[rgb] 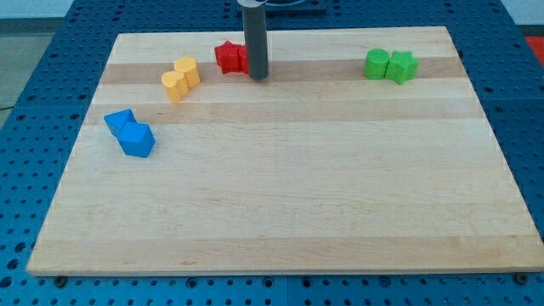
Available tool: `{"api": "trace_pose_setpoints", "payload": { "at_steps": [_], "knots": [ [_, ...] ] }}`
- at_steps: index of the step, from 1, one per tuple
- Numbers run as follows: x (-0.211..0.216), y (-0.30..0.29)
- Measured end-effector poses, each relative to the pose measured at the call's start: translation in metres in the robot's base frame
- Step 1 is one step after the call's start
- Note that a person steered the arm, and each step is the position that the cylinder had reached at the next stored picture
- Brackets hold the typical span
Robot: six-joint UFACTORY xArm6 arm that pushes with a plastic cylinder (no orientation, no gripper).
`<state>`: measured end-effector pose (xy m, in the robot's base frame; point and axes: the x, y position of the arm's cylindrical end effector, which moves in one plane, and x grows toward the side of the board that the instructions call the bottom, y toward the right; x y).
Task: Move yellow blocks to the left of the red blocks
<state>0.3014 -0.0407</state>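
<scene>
Two yellow blocks lie at the view's upper left: a yellow cylinder-like block (187,71) and a yellow heart-like block (174,86) just below-left of it, touching. A red star-shaped block (228,57) lies to their right, with a second red block partly hidden behind the rod. My tip (258,77) rests on the board at the right side of the red blocks, touching or nearly touching them. The yellow blocks are left of the red ones.
Two blue blocks (130,133) sit together at the view's left. Two green blocks (390,65) sit together at the upper right. The wooden board (289,187) lies on a blue perforated table.
</scene>
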Motion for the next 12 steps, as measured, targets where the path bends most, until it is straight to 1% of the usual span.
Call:
{"api": "trace_pose_setpoints", "payload": {
  "at_steps": [1, 2, 3, 4, 5, 7, 9, 10, 11, 12],
  "knots": [
    [-0.002, 0.0],
    [0.022, -0.005],
    [0.05, -0.037],
    [0.055, -0.086],
    [0.07, -0.114],
    [0.071, -0.144],
    [0.046, -0.117],
    [0.046, -0.121],
    [0.05, -0.163],
    [0.03, -0.195]
  ]
}}
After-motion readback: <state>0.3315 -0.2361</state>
